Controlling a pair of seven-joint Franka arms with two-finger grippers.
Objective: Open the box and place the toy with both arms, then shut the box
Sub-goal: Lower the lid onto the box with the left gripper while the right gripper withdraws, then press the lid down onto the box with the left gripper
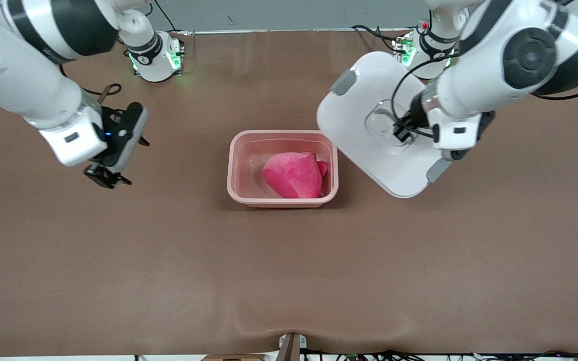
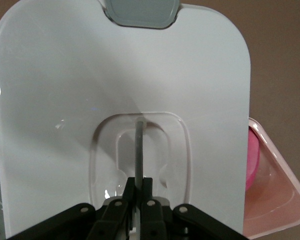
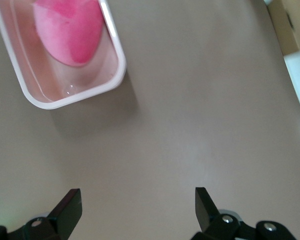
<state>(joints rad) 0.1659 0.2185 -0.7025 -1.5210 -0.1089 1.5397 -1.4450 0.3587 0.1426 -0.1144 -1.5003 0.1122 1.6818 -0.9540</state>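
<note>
Two jobs remain: seat lid (image 1: 369, 125), then latch. Left gripper (image 2: 138, 192) clamps its clear handle, at the box's (image 1: 282, 200) two o'clock; toy (image 1: 294, 175) lies inside. Lower it level, corners matched. Right gripper (image 3: 137, 207) moves, released, at nine o'clock.

Front high, facing arms; wrists close; all share box (image 1: 282, 168).

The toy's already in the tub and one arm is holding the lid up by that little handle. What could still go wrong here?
The left claw pinches only the thin handle of the lid, so the lid might swing or slip. It hangs tilted beside the box, so it could land crooked. The toy sits low and shouldn't block closing.
</note>
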